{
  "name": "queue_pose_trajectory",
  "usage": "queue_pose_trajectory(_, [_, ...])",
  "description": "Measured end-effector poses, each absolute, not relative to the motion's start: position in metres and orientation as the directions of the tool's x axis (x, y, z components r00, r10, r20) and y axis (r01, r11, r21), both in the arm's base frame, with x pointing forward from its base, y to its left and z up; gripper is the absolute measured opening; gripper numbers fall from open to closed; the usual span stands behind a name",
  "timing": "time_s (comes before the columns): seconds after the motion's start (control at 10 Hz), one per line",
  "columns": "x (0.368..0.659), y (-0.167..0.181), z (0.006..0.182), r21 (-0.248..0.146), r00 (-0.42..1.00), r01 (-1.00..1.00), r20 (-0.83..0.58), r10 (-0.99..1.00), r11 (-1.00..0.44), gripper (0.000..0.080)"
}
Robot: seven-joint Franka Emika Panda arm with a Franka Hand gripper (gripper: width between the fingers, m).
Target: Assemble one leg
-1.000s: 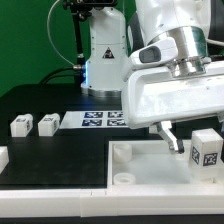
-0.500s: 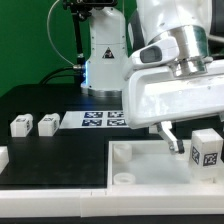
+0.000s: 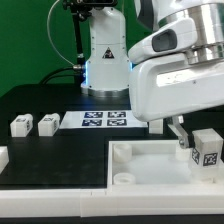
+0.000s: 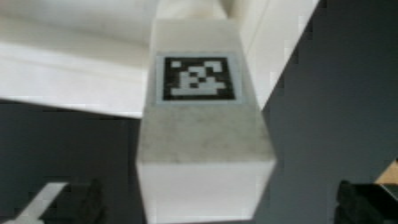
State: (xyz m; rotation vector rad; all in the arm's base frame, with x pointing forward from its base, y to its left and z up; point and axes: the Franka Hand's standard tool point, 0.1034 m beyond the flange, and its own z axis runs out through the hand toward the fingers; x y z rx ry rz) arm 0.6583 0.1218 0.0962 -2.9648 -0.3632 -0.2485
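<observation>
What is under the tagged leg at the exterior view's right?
The leg stands on the large white tray-like piece; the contact, and any socket beneath it, is covered by the leg itself.

A broad band of bare black worktop (image 3: 60,150) lay free between the marker board (image 3: 100,120) and the white tray-like piece (image 3: 150,172), bounded at the exterior view's left by two loose legs (image 3: 20,125) lying near each other. At that piece's right end in the exterior view room was tight: the tagged leg (image 3: 207,148) stood with the spread fingers (image 3: 181,136) just beside it, and the arm's bulky white housing (image 3: 175,85) closed off the space overhead. The wrist view showed only narrow dark gaps between that leg and the fingers.
</observation>
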Motion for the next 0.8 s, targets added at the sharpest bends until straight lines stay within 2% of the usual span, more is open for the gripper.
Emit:
queue_pose_trajectory(0.3, [0.649,0.111,0.083,-0.175,0.966,0.237,-0.062,0.251,-0.956,0.0649])
queue_pose_trajectory(0.6, [0.649,0.108,0.079,-0.172,0.975,0.196,-0.073,0.211,-0.965,0.0635])
queue_pose_trajectory(0.7, [0.649,0.108,0.079,-0.173,0.98,0.171,-0.077,0.186,-0.97,0.0457])
queue_pose_trajectory(0.8, [0.648,0.11,0.079,-0.168,0.993,0.056,-0.097,0.073,-0.984,0.0457])
